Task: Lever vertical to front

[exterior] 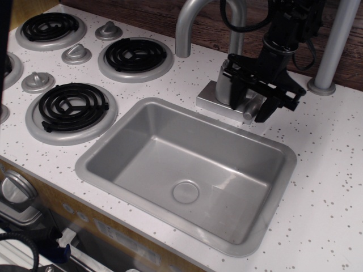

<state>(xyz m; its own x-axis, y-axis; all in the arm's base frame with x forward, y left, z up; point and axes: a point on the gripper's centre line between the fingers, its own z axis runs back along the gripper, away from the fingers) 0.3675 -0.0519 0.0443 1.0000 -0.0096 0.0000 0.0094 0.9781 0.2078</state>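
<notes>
Here the gripper straddles the lever, partly hiding it; its grasp is unclear

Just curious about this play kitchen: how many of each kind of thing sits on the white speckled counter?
Black coil burners with silver rims: 4, the last cut off at the left edge
Small grey conical knobs in full view: 3
Silver rectangular sink basin: 1
Silver arched faucet: 1
Short grey plastic lever: 1
Total: 10
</notes>
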